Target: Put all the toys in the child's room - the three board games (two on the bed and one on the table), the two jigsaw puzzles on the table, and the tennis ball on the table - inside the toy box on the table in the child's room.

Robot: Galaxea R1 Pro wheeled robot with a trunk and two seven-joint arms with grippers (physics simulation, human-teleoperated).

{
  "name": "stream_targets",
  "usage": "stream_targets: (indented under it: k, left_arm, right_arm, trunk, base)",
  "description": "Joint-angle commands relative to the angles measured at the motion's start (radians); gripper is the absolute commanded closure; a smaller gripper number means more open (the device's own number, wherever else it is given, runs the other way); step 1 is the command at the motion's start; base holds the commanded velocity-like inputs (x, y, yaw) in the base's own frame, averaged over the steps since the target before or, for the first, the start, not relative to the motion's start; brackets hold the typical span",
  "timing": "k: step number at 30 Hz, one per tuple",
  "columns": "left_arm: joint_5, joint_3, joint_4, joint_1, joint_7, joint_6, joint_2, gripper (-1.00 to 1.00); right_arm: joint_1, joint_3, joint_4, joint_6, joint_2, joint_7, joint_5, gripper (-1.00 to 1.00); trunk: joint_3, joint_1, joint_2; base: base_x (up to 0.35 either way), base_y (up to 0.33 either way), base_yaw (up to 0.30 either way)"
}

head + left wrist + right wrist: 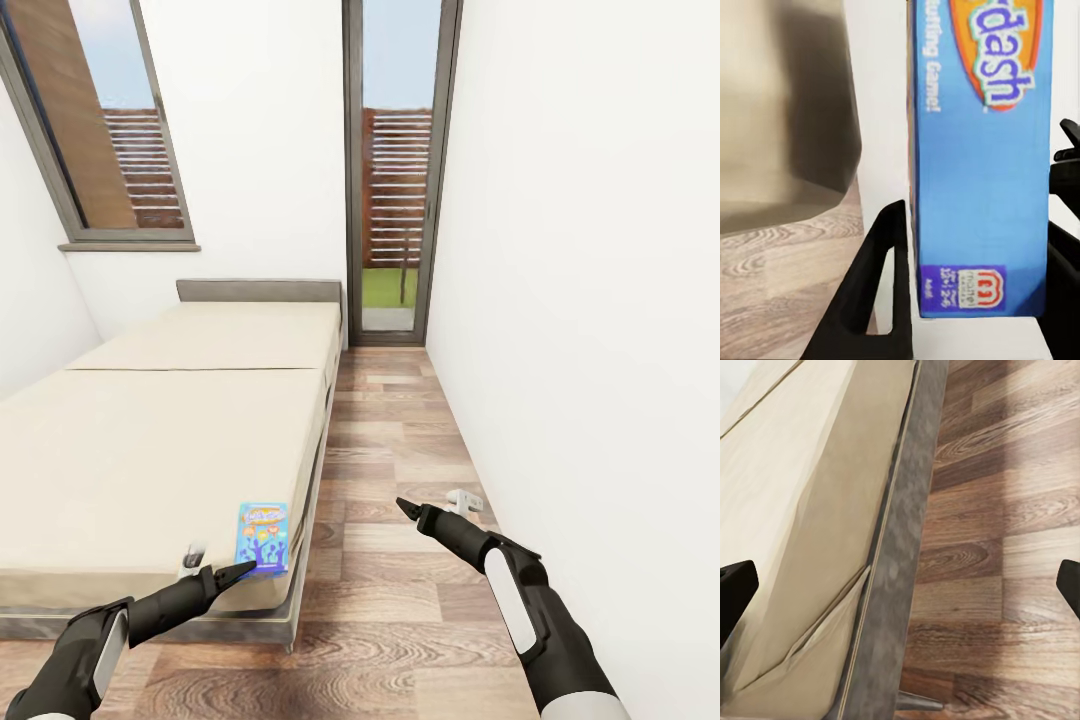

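Bedroom: bed point(170, 420), wood floor point(400, 560)

Blue board game point(262, 538) at bed point(150, 440) corner, left gripper point(238, 572) touching it

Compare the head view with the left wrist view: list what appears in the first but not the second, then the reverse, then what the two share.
Head view alone: the window, the glass door, the grey headboard, the right gripper held over the floor, and the whole beige mattress.

Left wrist view alone: the print on the board game, letters ending in "dash", and a small logo near one edge.

Shared: the blue board game, the left gripper with a finger on either side of it, the bed and the wood-plank floor.
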Motion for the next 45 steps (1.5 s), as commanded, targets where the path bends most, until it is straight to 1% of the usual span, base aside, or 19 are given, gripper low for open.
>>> stream_targets:
  k: [1, 10, 23, 32, 33, 34, 35, 37, 38, 39, 40, 41, 43, 44, 45]
  left_arm:
    - [-0.002, 0.001, 0.000, -0.001, -0.004, 0.007, 0.000, 1.00]
    - [-0.001, 0.002, 0.000, -0.001, -0.004, 0.007, 0.000, 1.00]
    - [-0.001, 0.001, 0.000, -0.001, -0.006, 0.007, 0.001, 1.00]
    - [-0.002, 0.001, -0.013, -0.002, -0.015, 0.015, 0.008, 1.00]
    - [-0.002, 0.001, -0.013, -0.002, -0.017, 0.018, 0.010, 1.00]
    - [-0.003, 0.000, -0.015, -0.003, -0.029, 0.036, 0.021, 1.00]
    - [-0.003, 0.000, -0.015, -0.003, -0.034, 0.044, 0.024, 1.00]
    - [-0.004, 0.000, -0.016, -0.003, -0.052, 0.065, 0.038, 1.00]
    - [-0.004, -0.001, -0.017, -0.003, -0.065, 0.075, 0.049, 1.00]
    - [-0.004, -0.001, -0.018, -0.004, -0.072, 0.078, 0.056, 1.00]
    - [-0.004, -0.001, -0.019, -0.004, -0.087, 0.083, 0.069, 1.00]
    - [-0.004, -0.002, -0.020, -0.004, -0.096, 0.085, 0.076, 1.00]
    - [-0.004, -0.002, -0.022, -0.004, -0.114, 0.088, 0.091, 1.00]
    - [-0.004, -0.002, -0.024, -0.004, -0.133, 0.090, 0.105, 1.00]
    - [-0.005, -0.002, -0.025, -0.004, -0.143, 0.091, 0.112, 1.00]
  right_arm:
    - [-0.001, -0.003, -0.001, 0.007, 0.001, 0.003, -0.004, -1.00]
    - [-0.001, -0.003, -0.001, 0.006, 0.002, 0.003, -0.004, -1.00]
    - [-0.001, -0.004, -0.001, 0.006, 0.001, 0.003, -0.004, -1.00]
    - [-0.001, -0.003, -0.001, 0.006, 0.001, 0.003, -0.004, -1.00]
    - [-0.001, -0.003, -0.001, 0.005, 0.002, 0.003, -0.004, -1.00]
    - [-0.001, -0.003, -0.001, 0.005, 0.002, 0.002, -0.003, -1.00]
    - [-0.001, -0.004, -0.001, 0.005, 0.002, 0.002, -0.003, -1.00]
    - [-0.001, -0.006, 0.000, 0.006, 0.002, 0.002, -0.004, -1.00]
    - [-0.001, -0.007, 0.000, 0.006, 0.001, 0.002, -0.004, -1.00]
    - [-0.001, -0.008, 0.000, 0.006, 0.001, 0.002, -0.004, -1.00]
    - [-0.001, -0.009, 0.001, 0.007, 0.001, 0.003, -0.004, -1.00]
    - [-0.001, -0.009, 0.001, 0.007, 0.001, 0.003, -0.004, -1.00]
    - [-0.001, -0.009, 0.001, 0.007, 0.001, 0.002, -0.004, -1.00]
    - [-0.001, -0.009, 0.001, 0.008, 0.001, 0.002, -0.004, -1.00]
    - [-0.001, -0.009, 0.001, 0.008, 0.001, 0.002, -0.004, -1.00]
  trunk:
    - [-0.001, 0.000, 0.000]
    - [-0.001, 0.000, 0.000]
    - [0.040, -0.050, 0.091]
    - [0.068, -0.085, 0.154]
    - [0.071, -0.088, 0.161]
    - [0.074, -0.092, 0.168]
    - [0.077, -0.096, 0.175]
    - [0.084, -0.104, 0.189]
    - [0.084, -0.104, 0.189]
    - [0.084, -0.104, 0.189]
    - [0.084, -0.104, 0.189]
    - [0.084, -0.104, 0.189]
    - [0.090, -0.111, 0.203]
    - [0.093, -0.115, 0.210]
    - [0.096, -0.119, 0.217]
  base:
    - [0.000, 0.000, 0.000]
    - [0.000, 0.000, 0.000]
    - [0.000, 0.000, 0.000]
    - [0.000, 0.000, 0.000]
    - [0.000, 0.000, 0.000]
    - [0.000, 0.000, 0.000]
    - [0.000, 0.000, 0.000]
    - [0.000, 0.000, 0.000]
    - [0.000, 0.000, 0.000]
    - [0.000, 0.000, 0.000]
    - [0.000, 0.000, 0.000]
    - [0.000, 0.000, 0.000]
    - [0.000, 0.000, 0.000]
    - [0.000, 0.000, 0.000]
    - [0.000, 0.000, 0.000]
